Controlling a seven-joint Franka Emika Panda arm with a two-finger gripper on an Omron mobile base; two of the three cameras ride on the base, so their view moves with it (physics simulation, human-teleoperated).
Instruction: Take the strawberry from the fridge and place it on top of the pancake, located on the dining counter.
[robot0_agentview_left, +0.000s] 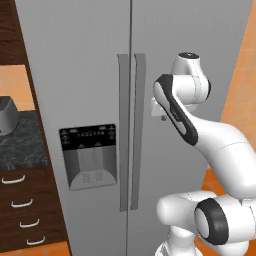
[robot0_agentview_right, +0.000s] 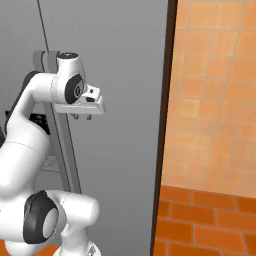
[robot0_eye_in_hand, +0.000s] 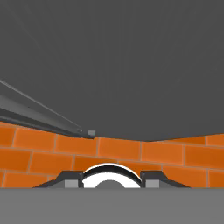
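Two long vertical handles (robot0_agentview_left: 131, 132) ran side by side down the middle of the fridge (robot0_agentview_left: 85, 65), and both grey doors were shut. On the left door, below handle mid-height, sat the black-panelled water dispenser (robot0_agentview_left: 90, 156).

From the left base view, the arm rose at lower right and bent up in front of the right door, its hand near the handles at their upper part. The gripper (robot0_agentview_right: 82, 117) hung below the white hand and pointed downward, close to the right door's face; whether it touched the door or the handles could not be determined. The hand view looked down along the grey door to the orange tiled floor (robot0_eye_in_hand: 131, 153), with the lower end of a handle crossing at left. The fingers (robot0_eye_in_hand: 154, 176) appeared at the bottom edge, standing apart, with nothing seen between them.

The strawberry could not be located with the doors closed. To the left of the fridge stood a dark-topped counter (robot0_agentview_left: 22, 142) over dark wood drawers (robot0_agentview_left: 25, 210), with a grey appliance (robot0_agentview_left: 7, 116) partly cut off at the frame edge. An orange tiled wall (robot0_agentview_right: 215, 95) stood to the right of the fridge.
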